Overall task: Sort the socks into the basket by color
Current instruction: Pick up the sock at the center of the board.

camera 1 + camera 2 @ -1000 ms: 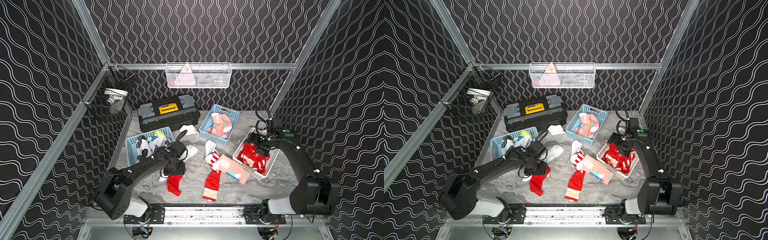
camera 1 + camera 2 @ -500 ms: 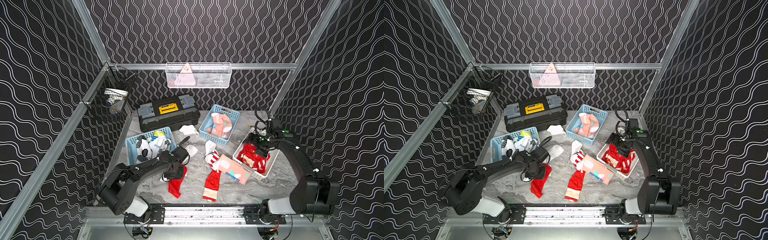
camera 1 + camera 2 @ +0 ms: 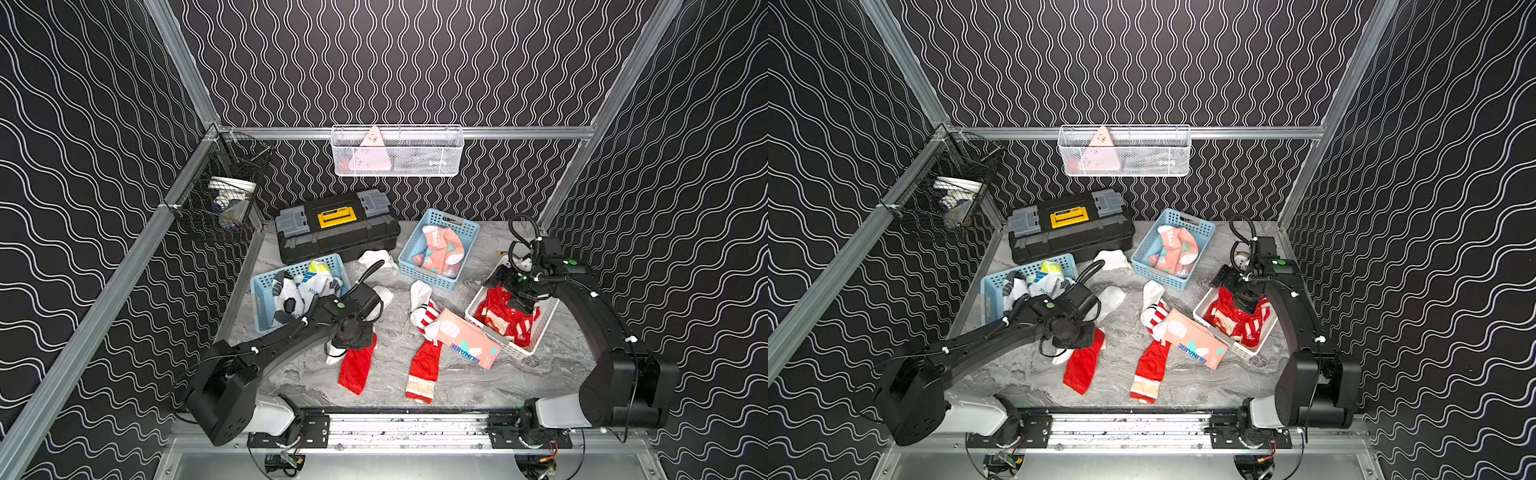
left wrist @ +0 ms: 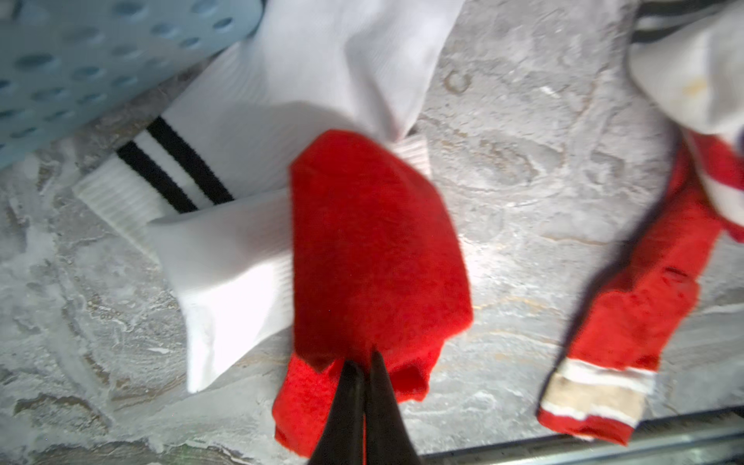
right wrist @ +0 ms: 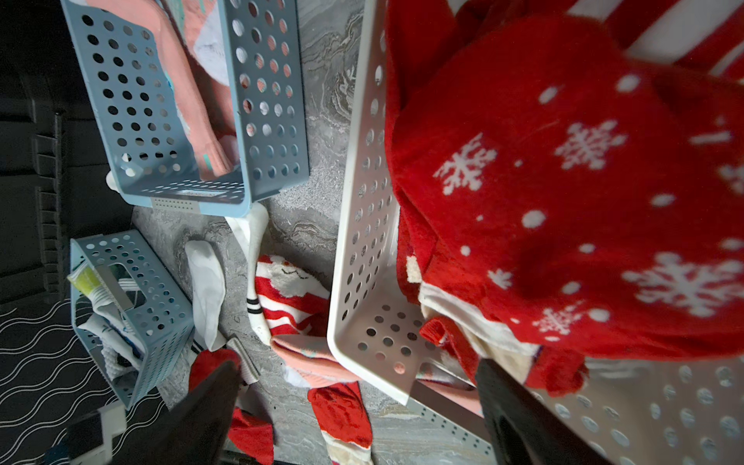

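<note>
The left gripper (image 4: 364, 360) is seen clamped tight on the plain red sock (image 4: 374, 241), which lies on the marble table (image 4: 523, 161), overlapping a white black-striped sock (image 4: 225, 133). The right gripper (image 5: 357, 364) is held with jaws spread wide, nothing gripped, above the white basket (image 5: 362, 181), in which red snowflake socks (image 5: 563, 201) are piled.

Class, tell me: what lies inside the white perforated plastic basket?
Red fabric socks fill the white basket: a snowflake-patterned sock, a red-white striped sock. The heap covers whatever lies beneath it.
</note>
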You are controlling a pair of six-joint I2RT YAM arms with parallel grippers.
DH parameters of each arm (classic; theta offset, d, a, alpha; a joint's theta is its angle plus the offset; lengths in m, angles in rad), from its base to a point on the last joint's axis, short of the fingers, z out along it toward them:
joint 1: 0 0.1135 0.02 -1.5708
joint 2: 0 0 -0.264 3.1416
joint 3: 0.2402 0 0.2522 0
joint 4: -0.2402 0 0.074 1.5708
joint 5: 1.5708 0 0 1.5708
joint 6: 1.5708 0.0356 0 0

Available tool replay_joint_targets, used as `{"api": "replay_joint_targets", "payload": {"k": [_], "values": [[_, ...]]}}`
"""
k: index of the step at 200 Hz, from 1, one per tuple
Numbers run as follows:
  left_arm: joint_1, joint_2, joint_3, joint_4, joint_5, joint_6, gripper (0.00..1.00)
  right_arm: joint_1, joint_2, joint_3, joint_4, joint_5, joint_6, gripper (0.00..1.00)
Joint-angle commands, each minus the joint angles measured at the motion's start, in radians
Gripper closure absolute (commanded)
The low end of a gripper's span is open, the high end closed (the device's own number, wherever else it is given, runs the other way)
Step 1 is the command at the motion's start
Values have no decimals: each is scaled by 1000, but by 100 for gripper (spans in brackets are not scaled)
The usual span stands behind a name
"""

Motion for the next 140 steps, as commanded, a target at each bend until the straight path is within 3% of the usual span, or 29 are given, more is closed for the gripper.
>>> {"api": "replay_joint_targets", "payload": {"k": [1, 92, 140], "values": [[-6, -32, 29, -21, 23, 19, 100, 6, -3, 6, 13, -16, -2, 7], [-9, -41, 252, 94, 159, 56, 100, 45, -41, 51, 24, -75, 0, 7], [-8, -3, 347, 222, 231, 25, 100, 92, -75, 57, 95, -204, 16, 10]]}}
